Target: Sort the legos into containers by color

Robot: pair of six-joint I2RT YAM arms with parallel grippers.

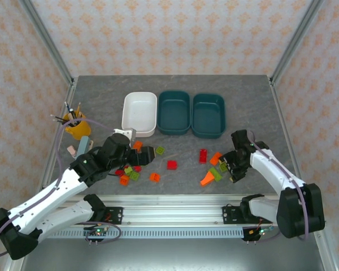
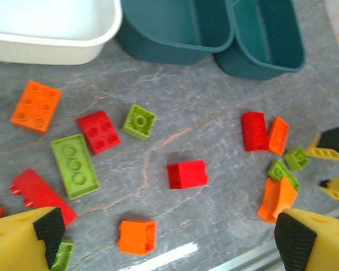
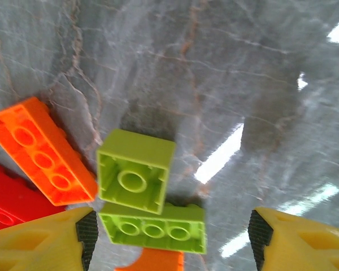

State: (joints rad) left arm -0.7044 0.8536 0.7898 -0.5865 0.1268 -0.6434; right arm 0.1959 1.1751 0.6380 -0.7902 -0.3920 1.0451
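Right wrist: right gripper [image 3: 172, 237] is straddling two lime green legos [image 3: 137, 169], jaws apart, not gripping; left gripper [image 2: 170, 237] is hovering wide open above the table [image 2: 214, 113].

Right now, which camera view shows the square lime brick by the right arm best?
The right wrist view: the square lime brick lies large, hollow underside up, against an oblong lime brick. In the top external and left wrist views it is a small green spot.

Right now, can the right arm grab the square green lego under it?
Probably yes. The right gripper hangs open just over the square green lego, nothing covering it. An oblong green lego touches it, so both might get pinched.
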